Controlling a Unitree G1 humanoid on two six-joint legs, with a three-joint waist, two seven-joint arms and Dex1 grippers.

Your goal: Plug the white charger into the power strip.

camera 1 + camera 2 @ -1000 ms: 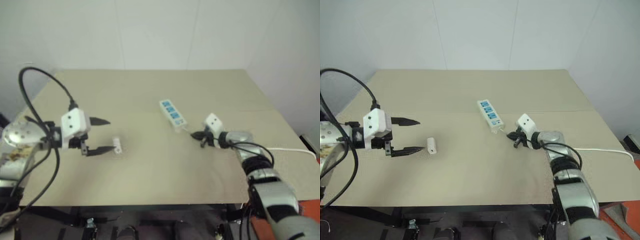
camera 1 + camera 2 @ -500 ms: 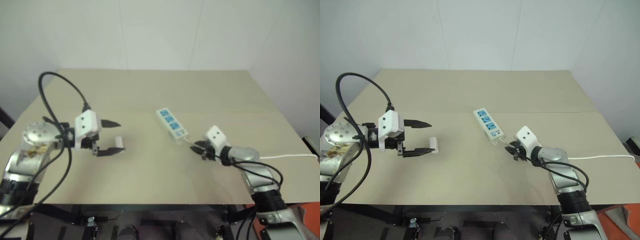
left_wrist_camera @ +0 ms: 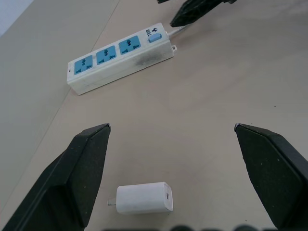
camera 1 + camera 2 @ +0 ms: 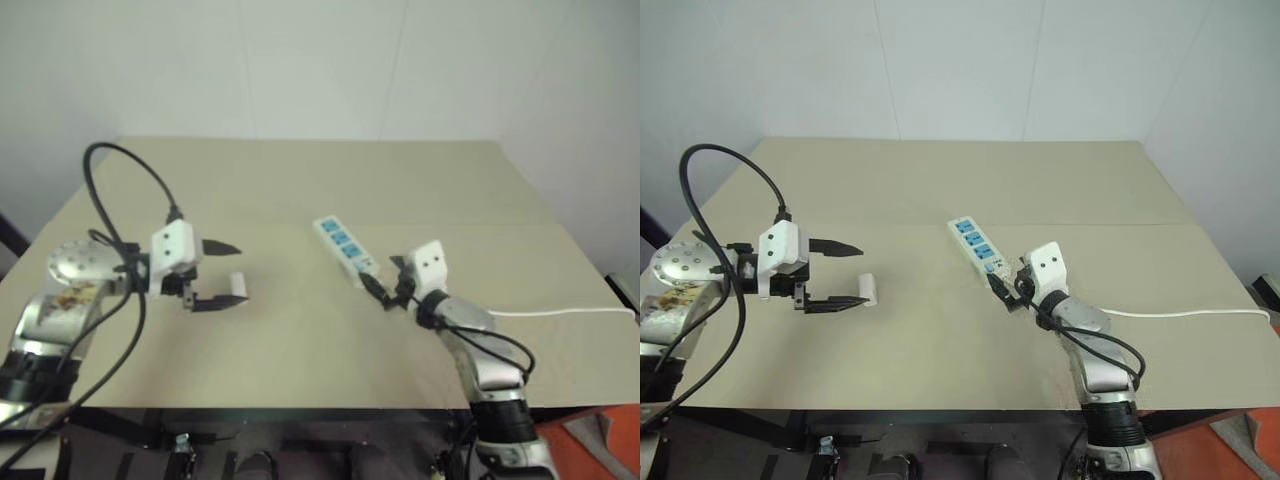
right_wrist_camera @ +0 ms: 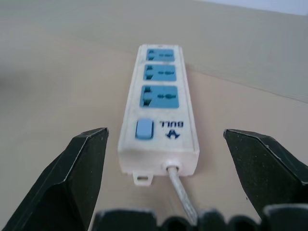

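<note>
Nearest, the small white rectangular charger [image 3: 142, 198] is seen lying on the beige table [image 4: 940, 340], framed between the spread black fingers of the left gripper [image 4: 850, 273], untouched. Farther on, the long white power strip with blue sockets [image 5: 161, 132] is faced by the wide-open right gripper [image 4: 1006, 289] at its cord end.

bare table [image 4: 940, 340] between charger [image 4: 867, 289], strip [image 4: 976, 243]

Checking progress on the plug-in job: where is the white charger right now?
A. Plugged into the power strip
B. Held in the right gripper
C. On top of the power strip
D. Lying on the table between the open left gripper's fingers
D: the white charger lies flat on the table between the open left gripper's fingers, apart from the power strip.
</note>
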